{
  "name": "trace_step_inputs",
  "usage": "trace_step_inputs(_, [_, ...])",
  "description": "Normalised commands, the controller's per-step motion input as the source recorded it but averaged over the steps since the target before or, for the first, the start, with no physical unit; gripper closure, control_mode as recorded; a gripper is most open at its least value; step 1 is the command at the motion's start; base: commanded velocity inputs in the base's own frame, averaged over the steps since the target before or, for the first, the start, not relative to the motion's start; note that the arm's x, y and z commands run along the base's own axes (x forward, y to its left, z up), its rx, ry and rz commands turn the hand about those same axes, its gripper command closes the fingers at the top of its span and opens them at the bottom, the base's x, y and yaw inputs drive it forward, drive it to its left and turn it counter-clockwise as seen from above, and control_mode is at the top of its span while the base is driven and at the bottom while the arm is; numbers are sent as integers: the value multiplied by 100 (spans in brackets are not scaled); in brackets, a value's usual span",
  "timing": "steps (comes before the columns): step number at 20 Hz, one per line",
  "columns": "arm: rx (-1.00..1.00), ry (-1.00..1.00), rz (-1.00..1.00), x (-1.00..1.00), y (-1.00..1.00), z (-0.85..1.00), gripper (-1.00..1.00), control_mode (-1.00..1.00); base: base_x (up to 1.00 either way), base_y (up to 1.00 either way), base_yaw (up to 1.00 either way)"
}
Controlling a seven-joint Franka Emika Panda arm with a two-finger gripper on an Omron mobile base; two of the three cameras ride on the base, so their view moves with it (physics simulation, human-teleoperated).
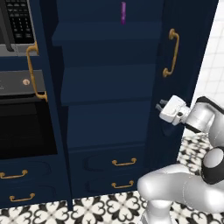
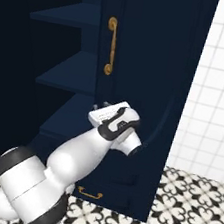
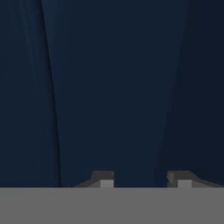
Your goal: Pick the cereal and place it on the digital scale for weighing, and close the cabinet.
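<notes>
**Navy pantry stands open as gripper meets its right door**

Navy-blue panels surround the scene: the cabinet (image 1: 109, 87) stands with both doors swung open and its dark shelves exposed. The gripper (image 1: 160, 105) sits against the outer face of the cabinet's right door (image 1: 175, 52), below that door's vertical brass handle (image 1: 172, 52). Its two fingertips (image 3: 106, 178) stand apart with nothing between them, close to the blue panel. A slim purple packet (image 1: 123, 12) stands on the cabinet's top shelf. Left of the cabinet is the black oven (image 1: 22, 127); brass-handled drawers (image 1: 124, 162) run beneath the shelves.
</notes>
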Motion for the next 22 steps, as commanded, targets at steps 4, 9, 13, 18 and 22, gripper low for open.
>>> trace_step_inputs(4, [0,26,-34,100,0,-4,-100,-100,0,0,0])
trace_step_inputs(9, [0,18,-30,100,-5,-31,-100,-100,0,0,0])
trace_step_inputs(13, [0,16,-30,100,-6,-23,-100,-100,0,0,0])
trace_step_inputs(18, [0,7,-19,89,-26,-1,-100,-100,0,0,0])
trace_step_inputs(22, [3,3,-8,87,-37,0,-100,-100,0,0,0])
